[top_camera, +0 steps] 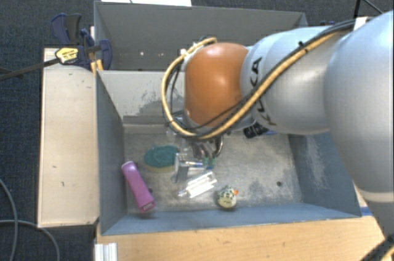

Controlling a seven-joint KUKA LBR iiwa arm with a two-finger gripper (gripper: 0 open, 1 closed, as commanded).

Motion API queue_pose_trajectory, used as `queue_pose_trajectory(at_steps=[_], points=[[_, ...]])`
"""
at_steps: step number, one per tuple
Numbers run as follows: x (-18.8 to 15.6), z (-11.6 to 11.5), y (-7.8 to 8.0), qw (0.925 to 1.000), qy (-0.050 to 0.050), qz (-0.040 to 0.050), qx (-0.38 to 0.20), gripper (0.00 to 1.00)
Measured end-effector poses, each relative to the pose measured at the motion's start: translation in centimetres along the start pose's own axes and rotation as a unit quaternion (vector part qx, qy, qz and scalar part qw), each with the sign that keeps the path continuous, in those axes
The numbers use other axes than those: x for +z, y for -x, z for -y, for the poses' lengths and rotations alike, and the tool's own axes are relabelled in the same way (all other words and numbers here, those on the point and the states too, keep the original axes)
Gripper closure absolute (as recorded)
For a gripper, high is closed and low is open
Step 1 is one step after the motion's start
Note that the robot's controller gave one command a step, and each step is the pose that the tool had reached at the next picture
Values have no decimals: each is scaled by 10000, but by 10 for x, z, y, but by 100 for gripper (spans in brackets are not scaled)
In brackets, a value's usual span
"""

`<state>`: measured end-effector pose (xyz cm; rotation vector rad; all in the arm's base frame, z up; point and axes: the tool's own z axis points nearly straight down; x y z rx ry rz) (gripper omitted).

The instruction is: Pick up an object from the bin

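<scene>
My gripper [188,166] hangs below the orange wrist cover, low in the middle of the bin floor. It is right over a clear, shiny plastic piece [198,184] and seems to touch its upper end. A flat teal round disc [160,157] lies just left of the gripper. A purple cylinder [137,186] lies slanted by the left wall. A small pale patterned ball [226,197] rests near the front wall, right of the clear piece. Something small and green [210,162] shows at the gripper's right side; what it is I cannot tell.
The arm and its orange cover hide much of the bin's back and right half. A dark small thing [255,130] peeks out under the arm at the right. The bin's sloped walls close in on all sides.
</scene>
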<state>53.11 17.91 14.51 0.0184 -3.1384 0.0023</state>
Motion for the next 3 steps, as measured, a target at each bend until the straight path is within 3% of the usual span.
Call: queue_pose_trajectory(at_steps=[1, 2, 3], points=[[72, 29, 39, 9999, -2, -4, 166, 0], [68, 26, 40, 9998, 16, 15, 188, 100], [-59, 32, -37, 9999, 22, 45, 147, 100]])
